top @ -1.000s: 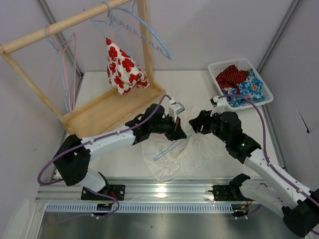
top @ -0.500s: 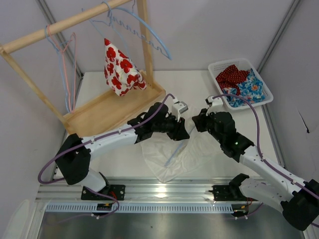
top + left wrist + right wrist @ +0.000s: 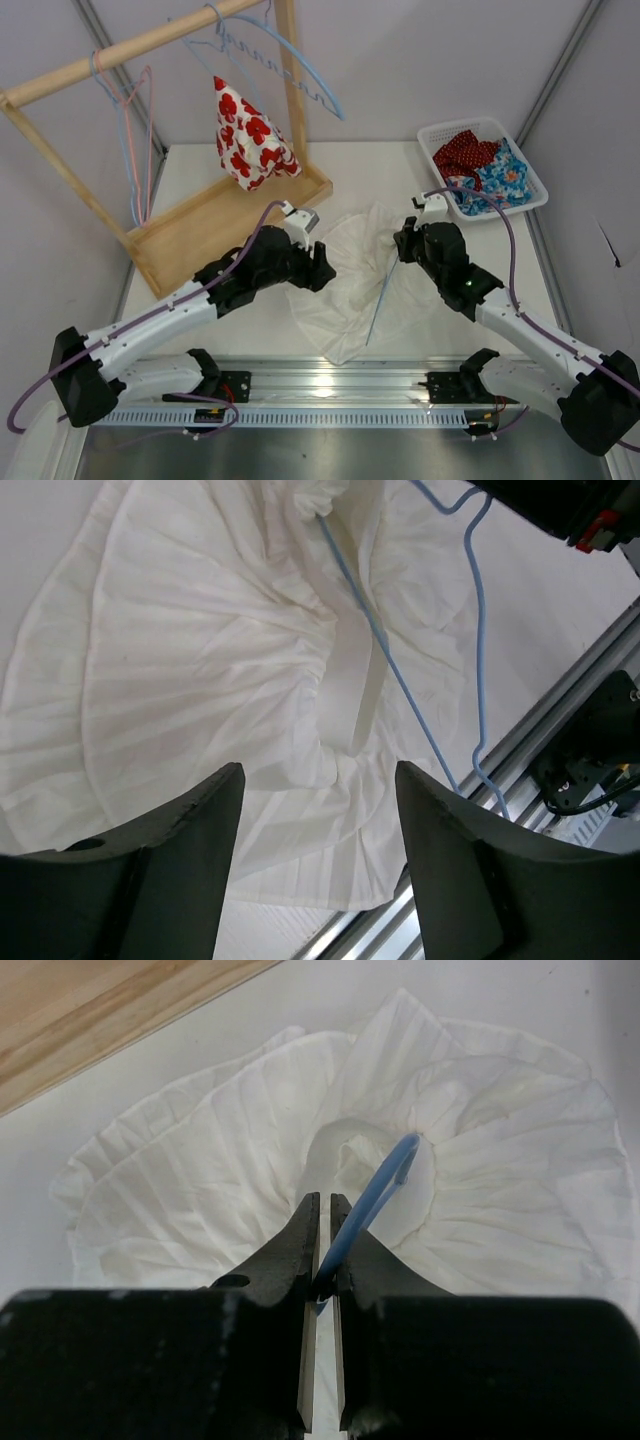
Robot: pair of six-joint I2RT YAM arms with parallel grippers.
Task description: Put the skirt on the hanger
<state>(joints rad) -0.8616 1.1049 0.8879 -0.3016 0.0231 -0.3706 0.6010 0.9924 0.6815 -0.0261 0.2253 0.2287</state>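
The white skirt lies spread and crumpled on the table between the arms, also visible in the left wrist view and the right wrist view. A thin blue hanger lies across it, one end running into the skirt's gathered waist. My right gripper is shut on the hanger's wire over the skirt's gathered waist. My left gripper hovers open above the skirt's left part, nothing between its fingers.
A wooden rack stands at the back left with a red-flowered garment and pink and blue hangers on its bar. A white basket of clothes sits at the back right. A metal rail runs along the front.
The left gripper has opened, let go of the hanger and drawn back to the left. The right gripper has closed on the hanger, which now lies across the skirt.
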